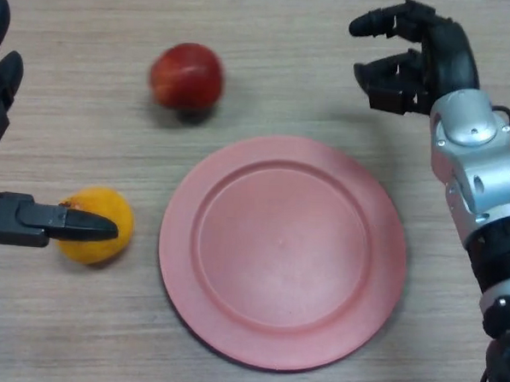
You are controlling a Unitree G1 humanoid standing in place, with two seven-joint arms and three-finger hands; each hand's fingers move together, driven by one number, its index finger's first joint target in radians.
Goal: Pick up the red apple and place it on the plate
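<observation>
The red apple (186, 76) lies on the wooden table, beyond the pink plate (283, 251) and to its upper left. The plate is bare. My right hand (416, 58) hovers at the upper right, above the plate's far right edge, well to the right of the apple; its fingers are relaxed and hold nothing. My left hand (2, 84) shows at the left edge, fingers straight, its thumb (48, 221) lying in front of an orange fruit (99, 226).
The orange fruit sits on the table to the left of the plate, partly hidden by my left thumb. Bare wooden table lies between the apple and my right hand.
</observation>
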